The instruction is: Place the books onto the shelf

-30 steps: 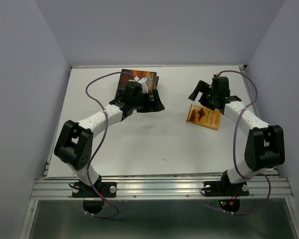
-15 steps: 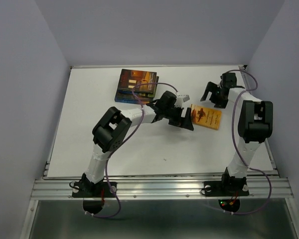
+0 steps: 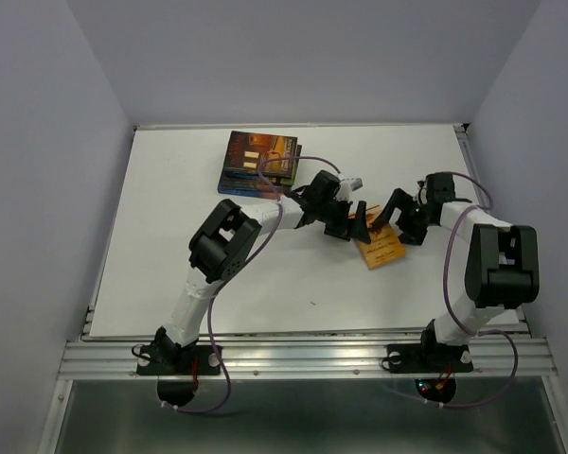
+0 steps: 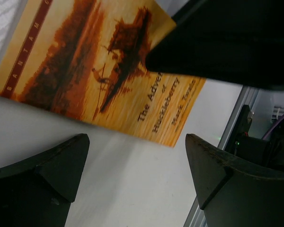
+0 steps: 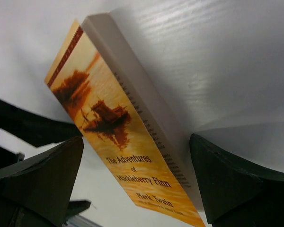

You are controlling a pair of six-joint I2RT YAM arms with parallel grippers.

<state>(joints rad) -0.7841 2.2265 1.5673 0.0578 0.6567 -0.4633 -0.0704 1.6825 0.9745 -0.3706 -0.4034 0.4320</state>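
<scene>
White surface (image 3: 170, 236), grey walls (image 3: 303, 57): orange paperback (image 3: 380, 246) sits between the wide-spread jaws of the right arm (image 3: 473, 219), just beyond the equally wide jaws of the left arm (image 3: 270, 210); it looks light, glossy and slippery, probably best pinched across its long edges.

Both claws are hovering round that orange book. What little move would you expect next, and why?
Probably the right gripper closing on the orange book. In its wrist view the book sits between its open fingers, cover toward one, page edge toward the other, neither visibly pressing. The left gripper, also open, has the book ahead of its fingers, not between them.
</scene>
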